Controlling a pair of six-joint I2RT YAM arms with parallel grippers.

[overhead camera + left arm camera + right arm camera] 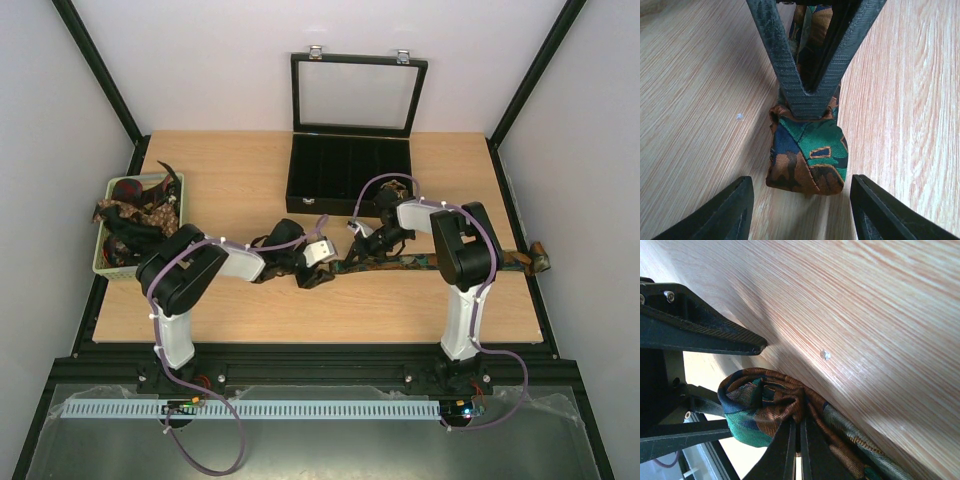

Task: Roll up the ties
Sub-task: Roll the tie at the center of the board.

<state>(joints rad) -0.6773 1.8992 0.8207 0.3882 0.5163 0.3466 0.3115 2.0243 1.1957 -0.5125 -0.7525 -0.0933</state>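
One tie (450,262), patterned in brown, green and blue, lies across the table from the middle to the right edge. Its left end is folded into a small roll (807,157). My right gripper (800,432) is shut on this roll (762,407) and pinches it from above; it also shows in the top view (356,243). My left gripper (802,202) is open, one finger on each side of the roll and just short of it, not touching. In the top view the left gripper (322,266) faces the right one. More ties (140,215) lie heaped in the basket.
A pale green basket (102,262) stands at the left table edge. A black compartmented box (350,178) with its glass lid (358,95) raised stands at the back centre. The tie's far end (538,258) hangs over the right table edge.
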